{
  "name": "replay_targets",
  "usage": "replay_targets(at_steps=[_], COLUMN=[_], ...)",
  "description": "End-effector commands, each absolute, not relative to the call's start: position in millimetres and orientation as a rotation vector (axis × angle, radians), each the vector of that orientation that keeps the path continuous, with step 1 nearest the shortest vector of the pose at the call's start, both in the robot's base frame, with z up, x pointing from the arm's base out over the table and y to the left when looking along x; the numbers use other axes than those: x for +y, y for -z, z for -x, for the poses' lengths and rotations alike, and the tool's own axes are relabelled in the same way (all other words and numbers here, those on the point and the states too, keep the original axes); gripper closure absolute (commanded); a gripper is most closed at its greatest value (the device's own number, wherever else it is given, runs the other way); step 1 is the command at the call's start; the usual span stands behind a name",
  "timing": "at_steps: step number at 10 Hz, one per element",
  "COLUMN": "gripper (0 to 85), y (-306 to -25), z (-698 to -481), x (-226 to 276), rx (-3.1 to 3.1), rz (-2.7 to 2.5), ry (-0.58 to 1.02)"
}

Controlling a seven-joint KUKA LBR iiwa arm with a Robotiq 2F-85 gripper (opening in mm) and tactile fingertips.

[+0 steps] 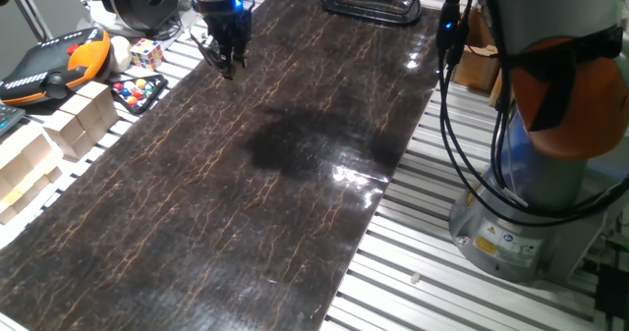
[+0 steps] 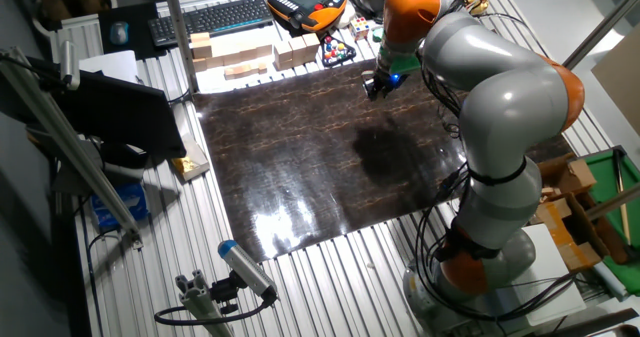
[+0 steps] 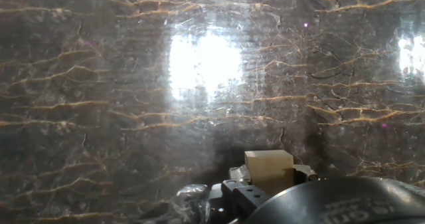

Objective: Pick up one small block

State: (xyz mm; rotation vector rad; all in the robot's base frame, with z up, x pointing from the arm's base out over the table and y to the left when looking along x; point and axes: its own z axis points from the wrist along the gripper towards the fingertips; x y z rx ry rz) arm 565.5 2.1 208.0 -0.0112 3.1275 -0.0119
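Observation:
In the hand view a small block (image 3: 269, 168), a tiny plain beige cube, sits between the fingers of my gripper (image 3: 269, 179) at the bottom edge of the frame. The gripper is shut on it. In one fixed view the gripper (image 1: 229, 68) hangs a little above the far left part of the dark marbled slab (image 1: 285, 174). In the other fixed view the gripper (image 2: 376, 86) is over the slab's far right corner. The block is too small to make out in either fixed view.
Large pale wooden blocks (image 1: 79, 125) lie along the slab's left side, also in the other fixed view (image 2: 240, 55). A multicoloured puzzle cube (image 1: 146, 53), a tray of coloured balls (image 1: 138, 91) and an orange pendant (image 1: 59, 64) sit nearby. A black clamp (image 1: 371, 2) lies at the far end.

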Motion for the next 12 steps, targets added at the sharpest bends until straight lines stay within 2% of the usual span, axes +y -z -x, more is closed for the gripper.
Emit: replay_targets(at_steps=[1, 12], gripper=[84.3, 84.3], y=[-209.1, -211.2], z=[-564.1, -560.8], x=[1.9, -1.6], rx=[3.127, 3.130], rz=[0.018, 0.030], ry=[0.012, 0.029])
